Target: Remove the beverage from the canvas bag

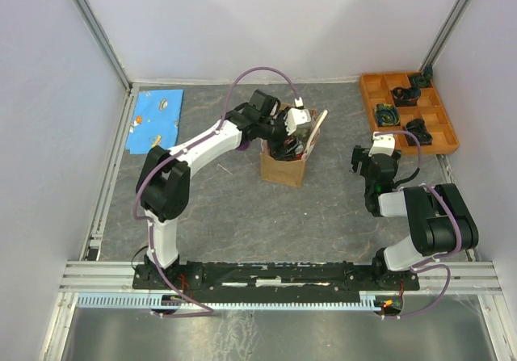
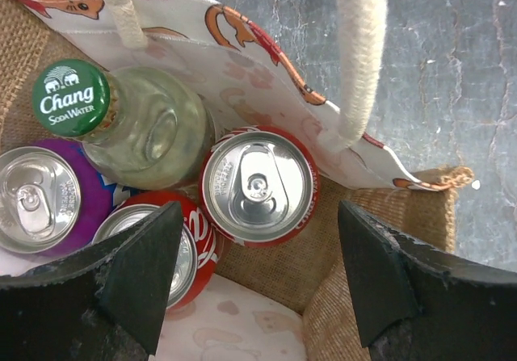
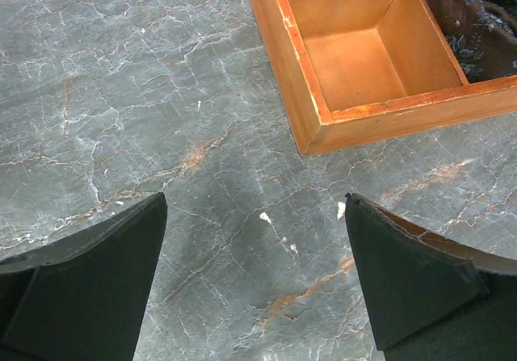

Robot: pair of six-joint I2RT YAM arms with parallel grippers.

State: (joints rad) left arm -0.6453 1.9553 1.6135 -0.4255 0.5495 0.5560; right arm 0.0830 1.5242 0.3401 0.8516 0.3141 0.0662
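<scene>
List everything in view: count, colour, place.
canvas bag: one, tan-brown, table centre
red cans: two, inside the bag
purple can: one, inside the bag
glass bottle: one, clear with green cap, inside the bag
tray: one, orange, far right
dark items: several, in tray compartments
cloth: one, blue, far left
table: one, grey marbled
left gripper: open, over the bag's mouth
right gripper: open, over table beside tray

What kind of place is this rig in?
Probably a lab test cell: plain white panels on metal framing wall in the table; left arm and right arm are bolted to a rail.
</scene>
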